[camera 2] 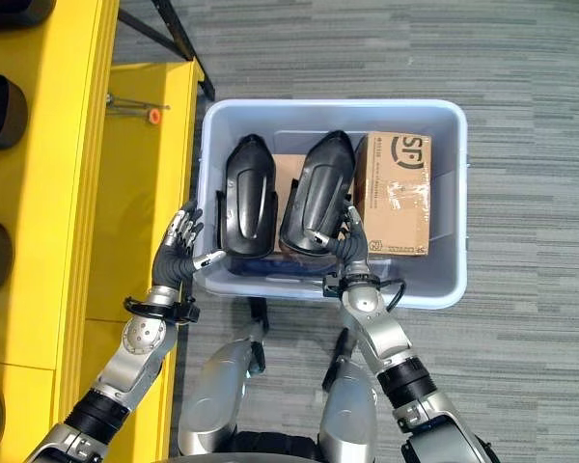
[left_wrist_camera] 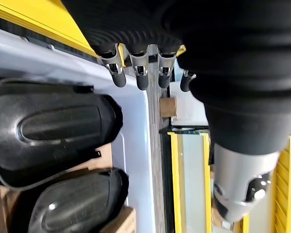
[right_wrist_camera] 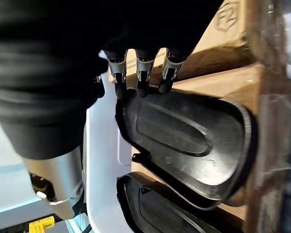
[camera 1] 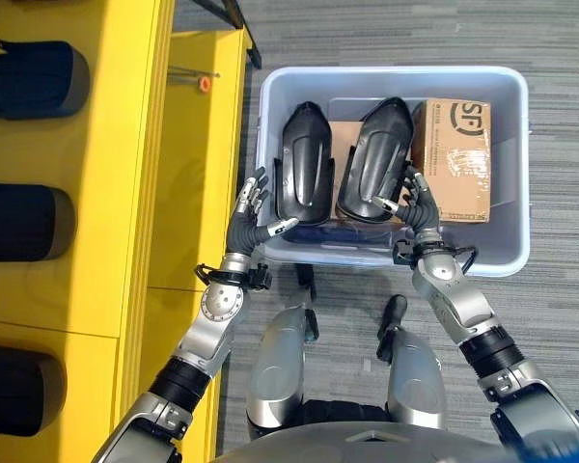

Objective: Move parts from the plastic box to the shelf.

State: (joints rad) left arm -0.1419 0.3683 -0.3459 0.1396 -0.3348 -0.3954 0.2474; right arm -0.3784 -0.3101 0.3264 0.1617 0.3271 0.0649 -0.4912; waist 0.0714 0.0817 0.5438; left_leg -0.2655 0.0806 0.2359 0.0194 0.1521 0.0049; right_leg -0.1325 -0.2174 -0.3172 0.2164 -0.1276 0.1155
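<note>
Two glossy black moulded shell parts [camera 1: 306, 162] [camera 1: 376, 159] lying lengthwise mid-frame in pale blue plastic box [camera 1: 507, 174]; right robot hand [camera 1: 415, 204], fingers relaxed, touching nearer one; left robot hand [camera 1: 252, 210] spread outside left wall.

The box [camera 1: 516, 174] stands on the floor [camera 1: 560, 318], right of the shelf [camera 1: 125, 193]; in it, two parts lie side by side, left part [camera 1: 304, 164] and right part [camera 1: 376, 159], on cardboard; a carton [camera 1: 455, 159] lies at the right part's right.
</note>
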